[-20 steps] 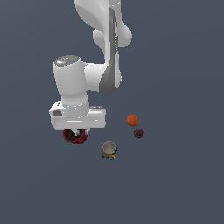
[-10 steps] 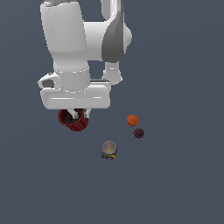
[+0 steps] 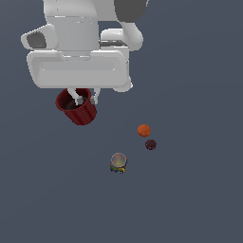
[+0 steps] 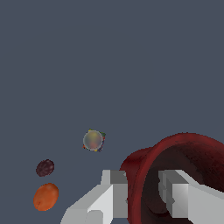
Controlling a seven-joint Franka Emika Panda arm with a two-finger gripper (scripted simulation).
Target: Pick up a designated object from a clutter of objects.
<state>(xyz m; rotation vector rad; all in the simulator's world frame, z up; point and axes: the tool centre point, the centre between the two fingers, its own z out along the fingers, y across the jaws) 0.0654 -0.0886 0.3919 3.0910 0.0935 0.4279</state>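
Since the earlier frame the arm has risen, carrying the dark red cup [image 3: 77, 106] clear of the worktop [image 3: 190, 190]. The pincer [image 3: 85, 99] is clenched on its rim, one finger inside; the cup hangs tilted beneath the downward-pointing wrist.

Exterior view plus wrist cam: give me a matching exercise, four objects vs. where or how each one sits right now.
Things:
1. dark red cup
2. orange ball
3. maroon ball
4. multicoloured can

States:
A. standing alone on the floor, pale shiny top facing up
B. tilted, its rim pinched by the gripper, one finger inside and one outside
C. on the floor, the darker of the two balls that lie close together
D. on the floor, the brighter of those two balls

Pairs: 1-B, 2-D, 3-C, 4-A
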